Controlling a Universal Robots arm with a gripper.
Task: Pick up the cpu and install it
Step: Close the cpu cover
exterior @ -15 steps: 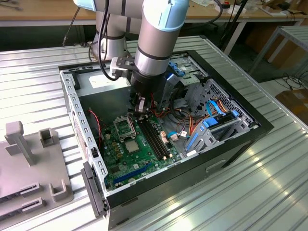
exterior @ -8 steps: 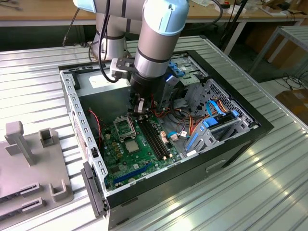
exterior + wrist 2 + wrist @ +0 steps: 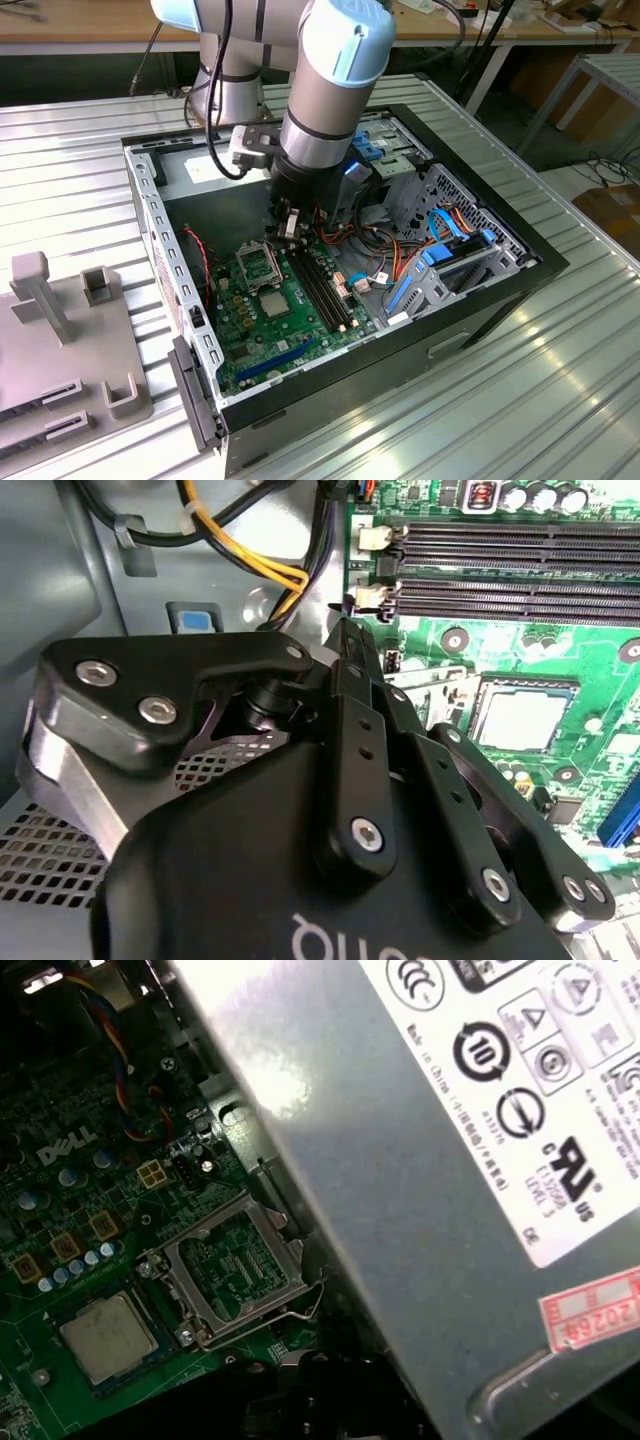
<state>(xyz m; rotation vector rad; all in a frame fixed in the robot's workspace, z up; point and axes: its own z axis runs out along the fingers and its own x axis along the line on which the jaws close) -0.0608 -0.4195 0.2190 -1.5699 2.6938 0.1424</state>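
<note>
So here's my situation. The open black case (image 3: 480, 312) lies on its side on a silvery ribbed metal table (image 3: 520, 410), and my arm comes down into it from the far side. Toward the exterior view's left, a grey fixture (image 3: 60, 340) with upright posts and slots sits on that same table, near the case. Wooden benches (image 3: 80, 30) run along the back of the room. Off at the exterior view's right, a cardboard box (image 3: 612, 210) stands on the floor beyond the table edge.

The cpu (image 3: 272, 303) isn't in my grasp. It lies flat on the green motherboard (image 3: 245, 340), silvery top up, just beside the open socket frame (image 3: 257, 264), on the side nearer the exterior camera. Both wrist views show it there as well.

My gripper (image 3: 289, 228) hangs over the board around the far end of the long black memory slots (image 3: 322, 288), past the socket frame and apart from the cpu. It's shut, with nothing in it; the second wrist view just looks along its black linkage from behind.

In the first wrist view a grey metal box (image 3: 430, 1160) with stickers stands right next to the socket frame. A blue drive bracket (image 3: 445, 262) sits in the case toward the exterior view's right, near some orange and blue cables.
</note>
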